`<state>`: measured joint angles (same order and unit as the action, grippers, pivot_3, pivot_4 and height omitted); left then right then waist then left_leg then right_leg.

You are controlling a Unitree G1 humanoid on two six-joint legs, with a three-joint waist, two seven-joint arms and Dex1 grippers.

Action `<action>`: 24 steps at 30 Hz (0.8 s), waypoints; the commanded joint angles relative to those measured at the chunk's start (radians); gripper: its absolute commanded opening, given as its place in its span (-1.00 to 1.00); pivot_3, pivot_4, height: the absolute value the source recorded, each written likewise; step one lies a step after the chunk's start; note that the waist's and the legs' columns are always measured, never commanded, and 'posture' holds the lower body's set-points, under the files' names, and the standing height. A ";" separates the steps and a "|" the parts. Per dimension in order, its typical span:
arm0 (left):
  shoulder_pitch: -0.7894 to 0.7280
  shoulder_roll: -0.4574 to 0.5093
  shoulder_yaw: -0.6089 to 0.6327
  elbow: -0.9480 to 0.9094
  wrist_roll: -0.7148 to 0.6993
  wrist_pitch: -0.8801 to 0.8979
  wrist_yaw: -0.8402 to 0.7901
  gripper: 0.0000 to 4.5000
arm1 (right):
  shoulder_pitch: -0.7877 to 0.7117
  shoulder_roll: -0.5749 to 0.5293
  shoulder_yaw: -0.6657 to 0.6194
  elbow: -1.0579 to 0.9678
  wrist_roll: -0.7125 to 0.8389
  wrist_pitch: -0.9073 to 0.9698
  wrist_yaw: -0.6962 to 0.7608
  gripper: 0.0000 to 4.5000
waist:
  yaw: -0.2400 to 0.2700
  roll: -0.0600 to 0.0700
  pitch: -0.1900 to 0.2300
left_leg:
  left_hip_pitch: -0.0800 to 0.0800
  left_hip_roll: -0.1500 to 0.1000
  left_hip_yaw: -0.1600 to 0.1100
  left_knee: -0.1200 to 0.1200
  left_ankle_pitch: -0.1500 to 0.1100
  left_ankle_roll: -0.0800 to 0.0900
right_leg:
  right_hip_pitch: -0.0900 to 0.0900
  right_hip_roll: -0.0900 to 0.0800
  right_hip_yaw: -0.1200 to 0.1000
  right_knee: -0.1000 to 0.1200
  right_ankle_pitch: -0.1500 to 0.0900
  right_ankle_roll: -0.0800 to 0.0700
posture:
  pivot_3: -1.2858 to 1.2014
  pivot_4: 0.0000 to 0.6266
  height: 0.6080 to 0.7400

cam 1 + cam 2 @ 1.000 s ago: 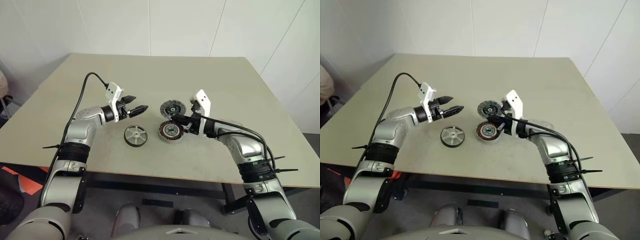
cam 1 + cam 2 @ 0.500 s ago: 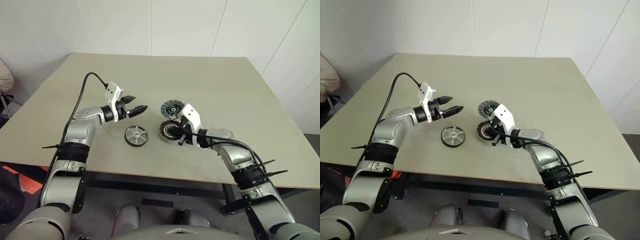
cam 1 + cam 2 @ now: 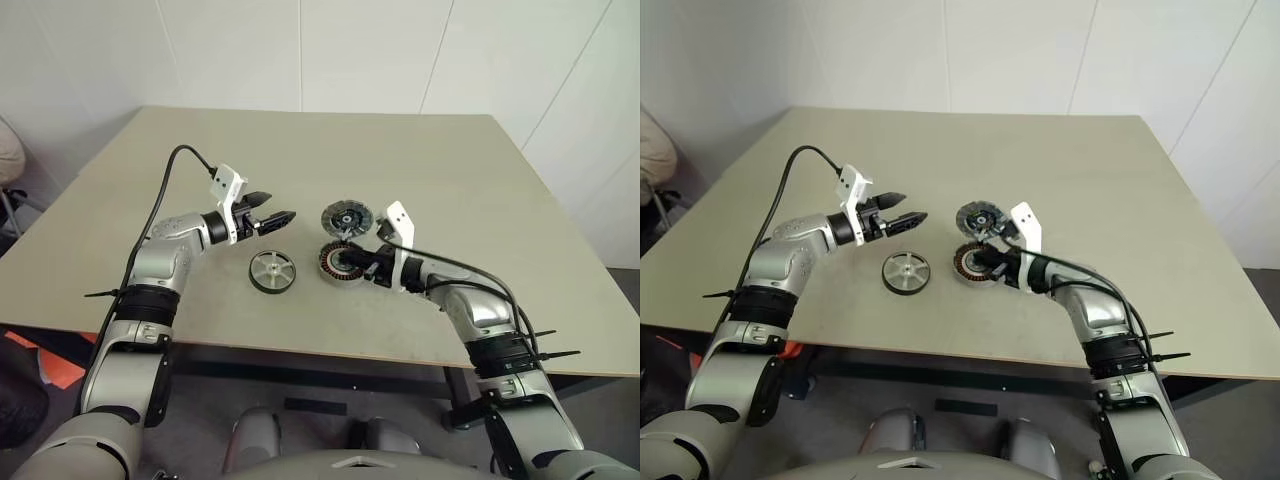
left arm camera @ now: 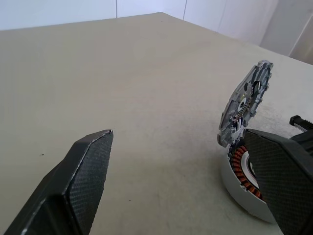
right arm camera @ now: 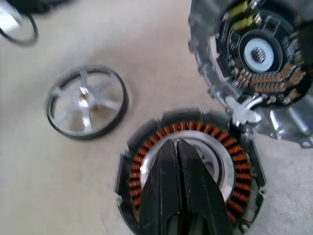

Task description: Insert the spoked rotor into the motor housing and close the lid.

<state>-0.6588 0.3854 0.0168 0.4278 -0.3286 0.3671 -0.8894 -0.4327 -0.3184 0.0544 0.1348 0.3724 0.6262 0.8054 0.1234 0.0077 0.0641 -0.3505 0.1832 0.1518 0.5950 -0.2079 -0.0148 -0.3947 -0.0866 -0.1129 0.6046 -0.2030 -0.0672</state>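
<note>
The spoked rotor (image 3: 271,271), a silver wheel with a black rim, lies flat on the table to the left of the motor housing (image 3: 340,263). The housing's copper windings (image 5: 188,156) ring a silvery central hole. The lid (image 3: 346,217) stands tilted up at the housing's far edge, its inner side (image 5: 257,58) facing me. My right gripper (image 3: 352,262) is shut, holds nothing, and its tips (image 5: 175,143) hang over the housing's central hole. My left gripper (image 3: 280,218) hovers open and empty above the table behind the rotor, its fingers (image 4: 90,166) wide apart.
The tan table (image 3: 420,160) spreads wide behind and to both sides of the parts. Its front edge (image 3: 300,350) runs close below the rotor and housing. A black cable (image 3: 165,195) arcs up from my left wrist.
My right hand has rolled at the wrist and shifted about the housing, its shut tips staying at the housing. The left arm, rotor, housing and lid have kept still.
</note>
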 commanded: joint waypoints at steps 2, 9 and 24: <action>-0.012 0.003 0.011 -0.025 -0.001 -0.011 0.004 1.00 | -0.044 -0.012 -0.007 -0.027 -0.002 -0.009 -0.013 -0.99 | -0.001 0.000 0.000 | 0.000 0.000 0.000 0.000 0.001 -0.002 | 0.000 0.000 0.000 0.000 0.000 0.000 | 0.03 -1.00 1.00; -0.009 0.006 0.014 -0.029 -0.003 -0.008 0.008 1.00 | -0.019 -0.035 0.107 0.027 -0.148 -0.118 -0.033 -0.99 | 0.000 0.000 0.000 | 0.000 0.000 0.000 0.000 0.002 -0.003 | 0.000 0.000 0.000 0.000 0.000 0.000 | 0.03 -1.00 1.00; 0.073 0.052 0.029 -0.109 -0.076 0.079 -0.101 1.00 | -0.032 0.003 0.012 -0.069 -0.045 -0.073 -0.032 -0.99 | -0.002 0.000 0.000 | 0.000 0.000 0.000 0.000 0.001 -0.003 | -0.002 0.000 0.000 0.000 0.000 0.000 | 0.03 -1.00 1.00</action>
<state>-0.5850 0.4179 0.0165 0.3667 -0.3724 0.4253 -0.9666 -0.4350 -0.3175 0.1142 0.1365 0.2731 0.5375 0.7689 0.1210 0.0078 0.0642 -0.3511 0.1832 0.1523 0.5944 -0.2064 -0.0173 -0.3966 -0.0866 -0.1124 0.6049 -0.2031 -0.0673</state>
